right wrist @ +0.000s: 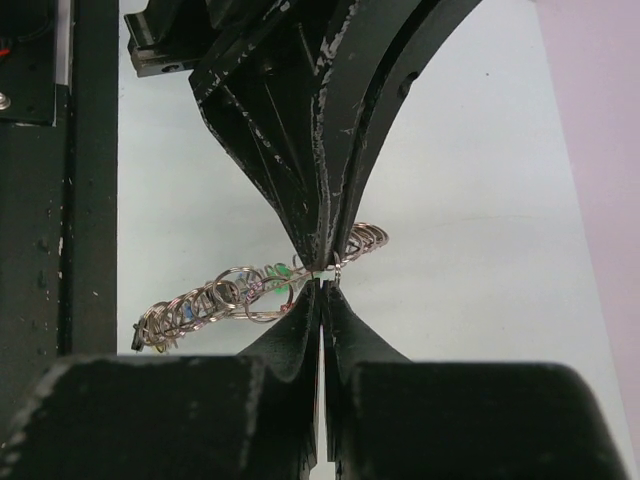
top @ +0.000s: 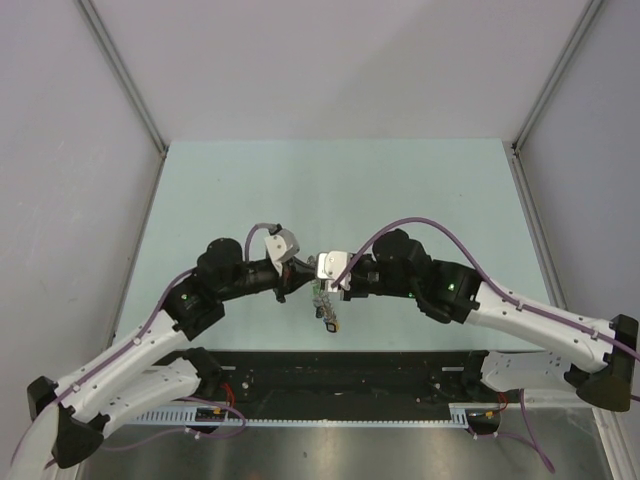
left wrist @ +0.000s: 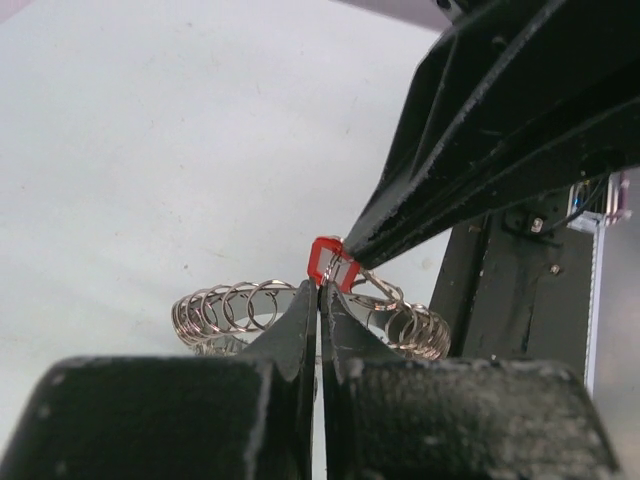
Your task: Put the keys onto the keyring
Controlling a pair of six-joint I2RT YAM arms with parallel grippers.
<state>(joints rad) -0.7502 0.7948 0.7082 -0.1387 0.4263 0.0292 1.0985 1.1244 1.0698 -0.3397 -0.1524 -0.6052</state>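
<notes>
- Keyring [right wrist: 245,292] is held over the middle of the pale green table [top: 400,190], between the tips of the two grippers. It is a big grey loop crowded with small silver rings.
- Coloured tags [right wrist: 282,270] hang on it. In the right wrist view green sits near the middle, with blue and yellow toward the lower left end.
- Left gripper [left wrist: 320,292] is fully closed, fingers pressed flat together, tips pinching the keyring wire right under the red tag.
- Key [left wrist: 333,265]: only its red tag reads clearly. It sits on top of the loop, wedged between the two sets of tips. The silver blade is too small to make out.
- Right gripper [right wrist: 322,288] is closed too, with no gap between the fingers. Its tips touch the red tag from the side opposite the left gripper.
- Can't tell if the right tips actually clamp the tag or just the wire beside it; that spot is hidden.
- The two grippers point straight at each other, tip to tip, almost touching.
- In the top view the keyring dangles just below that meeting point, on the side toward the arm bases.
</notes>
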